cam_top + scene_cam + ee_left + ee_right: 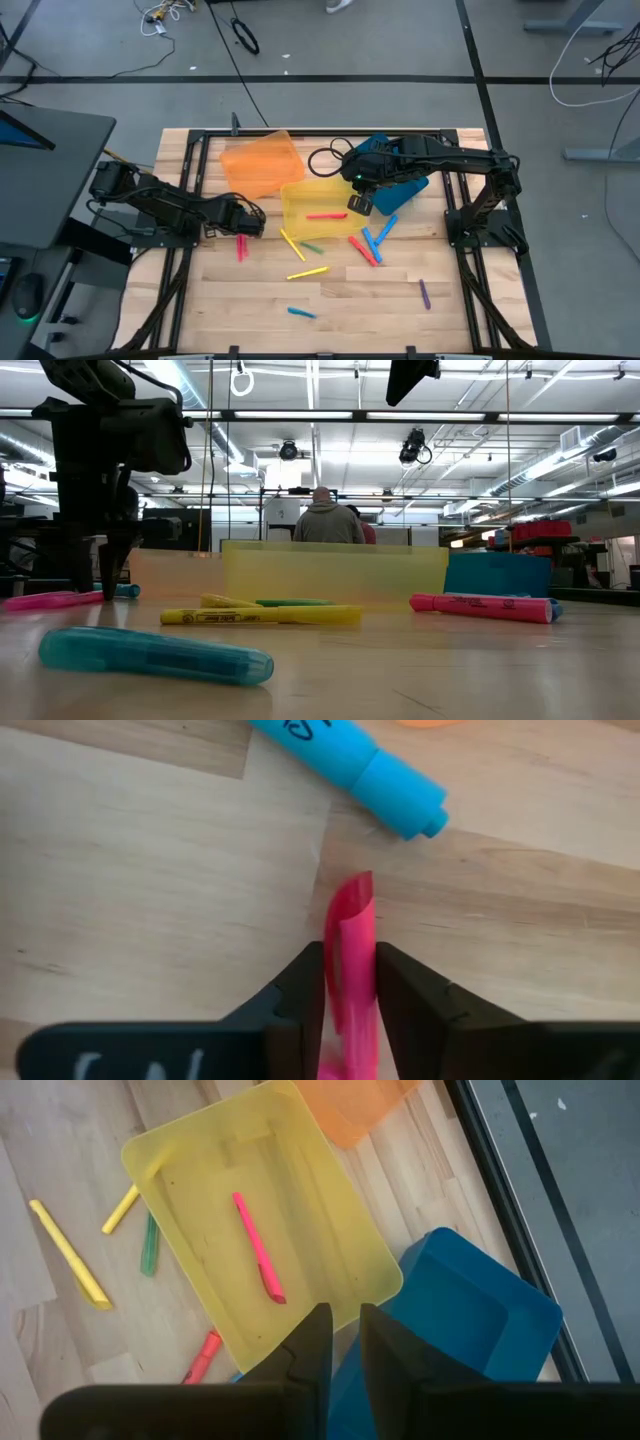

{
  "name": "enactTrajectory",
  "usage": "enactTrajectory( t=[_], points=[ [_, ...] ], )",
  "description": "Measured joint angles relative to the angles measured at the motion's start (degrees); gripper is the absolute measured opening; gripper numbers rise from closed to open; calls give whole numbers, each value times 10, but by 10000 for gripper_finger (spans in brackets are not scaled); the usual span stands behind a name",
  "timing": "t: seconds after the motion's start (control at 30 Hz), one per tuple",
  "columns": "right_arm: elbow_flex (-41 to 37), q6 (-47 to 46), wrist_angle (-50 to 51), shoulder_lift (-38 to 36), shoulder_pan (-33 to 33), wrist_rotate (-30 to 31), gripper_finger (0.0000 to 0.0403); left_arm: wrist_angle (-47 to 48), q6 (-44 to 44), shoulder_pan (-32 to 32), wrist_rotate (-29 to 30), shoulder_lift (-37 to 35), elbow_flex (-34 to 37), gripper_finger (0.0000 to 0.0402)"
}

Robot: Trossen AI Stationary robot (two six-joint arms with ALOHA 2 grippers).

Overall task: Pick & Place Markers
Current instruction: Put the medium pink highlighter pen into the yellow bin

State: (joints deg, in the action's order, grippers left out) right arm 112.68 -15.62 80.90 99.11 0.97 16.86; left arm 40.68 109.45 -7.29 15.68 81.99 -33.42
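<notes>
My left gripper (247,224) (350,990) stands low over the table's left middle, shut on a pink marker (241,247) (50,600) that lies on the wood. A blue marker (375,770) lies just beyond it. My right gripper (360,205) (345,1342) hovers above the yellow bin's (180,1150) right rim, fingers nearly together and holding nothing. A red-pink marker (257,1245) lies inside that bin. Yellow (308,272), green (312,247), red (362,250), blue (385,228), purple (424,293) and teal (302,313) markers lie flat on the table. My left gripper pinches the pink marker between its two fingers near one end (350,920), which pokes out just past the fingertips. The fingers come down from above and sit on either side of the marker. In the low view the marker lies flat on the table, reaching away from the fingers.
The orange bin (262,162) sits at the far side, left of the yellow bin, and the blue bin (405,188) lies under my right arm. A black frame (190,170) rims the table. Bare wood spreads along the near edge. A person (328,520) stands beyond the table.
</notes>
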Motion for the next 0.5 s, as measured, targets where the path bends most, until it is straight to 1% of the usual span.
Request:
enactTrajectory(
  t=[0.13,0.27,0.33,0.43,0.5],
  points=[
    [0,0,0,0,0,0,56,-2,-7,0,10,-9,1,79],
    [0,0,0,0,0,0,56,-4,-18,0,19,-18,1,79],
    [0,0,-1,0,0,0,56,-16,-26,1,35,-19,2,79],
    [0,0,-3,0,0,0,56,-19,-28,0,36,-20,1,78],
    [0,0,-3,0,0,0,56,-38,-39,-1,33,-20,1,76]
  ],
)
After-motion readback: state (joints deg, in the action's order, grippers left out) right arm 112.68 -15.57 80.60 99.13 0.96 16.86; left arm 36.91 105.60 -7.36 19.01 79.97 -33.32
